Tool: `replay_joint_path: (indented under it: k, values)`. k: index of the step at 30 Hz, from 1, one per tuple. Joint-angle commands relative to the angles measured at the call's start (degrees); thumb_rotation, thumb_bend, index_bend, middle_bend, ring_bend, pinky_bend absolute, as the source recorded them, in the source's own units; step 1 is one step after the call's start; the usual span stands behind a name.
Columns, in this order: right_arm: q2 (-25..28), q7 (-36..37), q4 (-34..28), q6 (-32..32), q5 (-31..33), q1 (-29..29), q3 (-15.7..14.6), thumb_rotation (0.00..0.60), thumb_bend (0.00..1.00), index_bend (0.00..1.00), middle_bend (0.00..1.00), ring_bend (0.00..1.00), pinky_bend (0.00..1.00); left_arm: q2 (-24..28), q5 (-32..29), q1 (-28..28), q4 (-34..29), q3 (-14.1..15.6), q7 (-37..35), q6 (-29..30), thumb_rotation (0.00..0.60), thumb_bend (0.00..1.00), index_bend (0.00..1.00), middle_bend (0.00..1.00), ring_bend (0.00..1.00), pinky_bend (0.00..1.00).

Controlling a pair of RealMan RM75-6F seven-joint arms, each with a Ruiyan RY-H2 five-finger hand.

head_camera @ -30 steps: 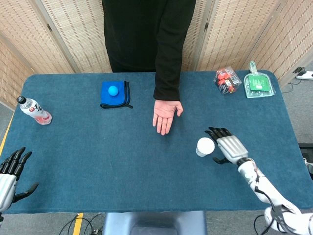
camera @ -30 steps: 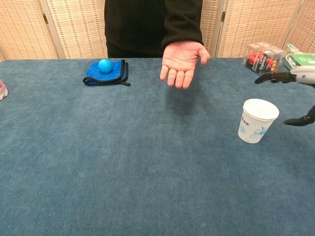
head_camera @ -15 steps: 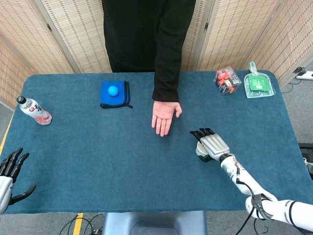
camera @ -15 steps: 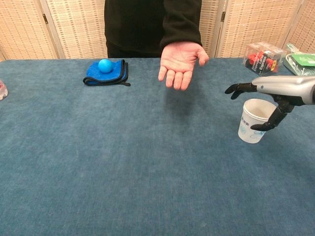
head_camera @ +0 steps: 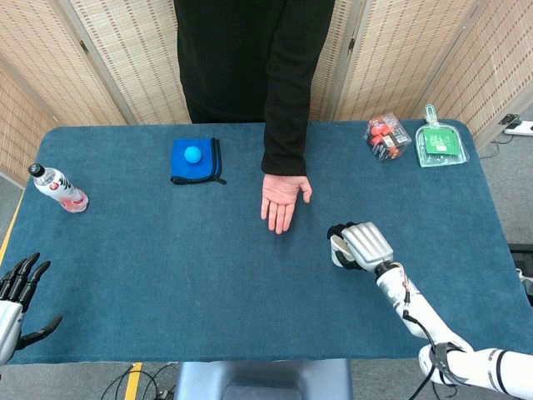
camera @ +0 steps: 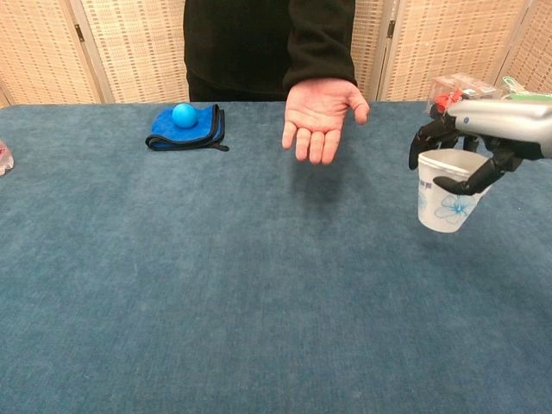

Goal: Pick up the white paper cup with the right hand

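The white paper cup point(camera: 447, 203) with a blue flower print hangs clear of the blue table point(camera: 216, 285), upright, gripped near its rim by my right hand point(camera: 483, 129). In the head view the right hand point(head_camera: 360, 246) covers most of the cup point(head_camera: 336, 247), of which only a white edge shows at the hand's left. My left hand point(head_camera: 15, 293) hovers above the table's near left corner with its fingers spread, holding nothing.
A person's open palm point(head_camera: 283, 200) hovers over the table's middle, left of and beyond the cup. A blue ball on a folded blue cloth point(head_camera: 196, 160), a bottle point(head_camera: 58, 188), a red-filled clear box point(head_camera: 386, 137) and a green packet point(head_camera: 441, 145) line the far edges.
My right hand moved left over the cup, closed its fingers around the rim and lifted the cup off the table. The person's palm stayed roughly in place.
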Motion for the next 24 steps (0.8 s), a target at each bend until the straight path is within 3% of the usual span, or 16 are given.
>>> replay_joint_path:
  k: [1, 6, 12, 16, 24]
  values:
    - [3.6, -2.5, -6.8, 3.7, -0.3, 0.3, 2.5, 0.600, 0.41, 0.38, 0.43, 0.39, 0.50, 0.0, 0.0, -0.1, -0.1, 0.0, -0.2, -0.2, 0.600, 0.27, 0.08, 0.00, 0.00, 0.17]
    - [4.1, -7.3, -11.9, 5.8, 3.0, 4.2, 7.2, 0.600, 0.40, 0.38, 0.43, 0.39, 0.50, 0.3, -0.2, -0.6, -0.1, -0.1, -1.4, -0.9, 0.600, 0.27, 0.08, 0.00, 0.00, 0.17]
    - [-2.4, -12.9, -6.9, 5.6, 12.1, 12.7, 12.3, 0.600, 0.39, 0.38, 0.43, 0.39, 0.50, 0.8, -1.0, -1.0, 0.2, -0.3, -3.0, -1.8, 0.600, 0.27, 0.08, 0.00, 0.00, 0.17]
    - [-7.2, -15.3, -0.9, 4.2, 17.6, 17.6, 13.0, 0.600, 0.39, 0.38, 0.42, 0.39, 0.50, 1.2, -1.6, -1.2, 0.5, -0.6, -4.5, -2.0, 0.600, 0.27, 0.08, 0.00, 0.00, 0.17]
    - [-14.5, -13.9, 10.7, 0.3, 19.7, 22.4, 11.4, 0.600, 0.37, 0.38, 0.38, 0.37, 0.48, 1.9, -2.5, -1.3, 1.0, -0.7, -7.0, -2.5, 0.600, 0.27, 0.08, 0.00, 0.00, 0.17]
